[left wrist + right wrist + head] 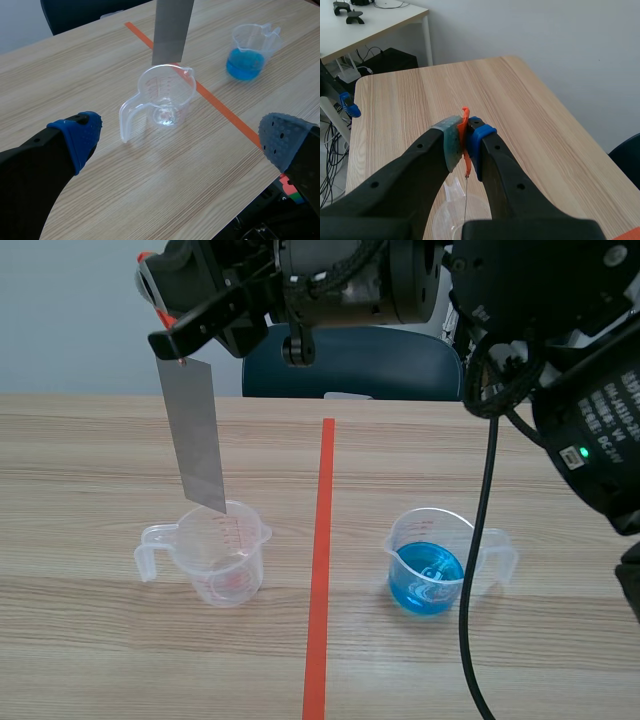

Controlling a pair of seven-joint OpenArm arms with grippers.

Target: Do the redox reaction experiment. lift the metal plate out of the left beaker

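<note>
My right gripper [180,340], on the arm raised across the far side of the bench [90,470], is clamped on the top of the metal plate [195,435]. The plate hangs tilted over the left beaker [225,555]. The right wrist camera shows that gripper [466,142] with its pads pressed tight together on an orange tab [465,122] at the plate's upper end. Below them the plate [466,200] is edge-on, a thin line running down toward the beaker [452,220].

From the scene camera the plate's lower corner sits right at the beaker's rim. From the left wrist camera the plate's [172,30] bottom edge hangs just above the mouth of the clear, handled beaker [165,97], which appears to hold only a trace of liquid.

My left gripper [180,137] is held well above the bench, fingers spread wide with nothing between them. It is on the near side of the left beaker and not touching it.

Across the orange-red tape line [320,570], the right beaker [430,565] stands upright with blue liquid in its bottom, well apart from both grippers.
</note>
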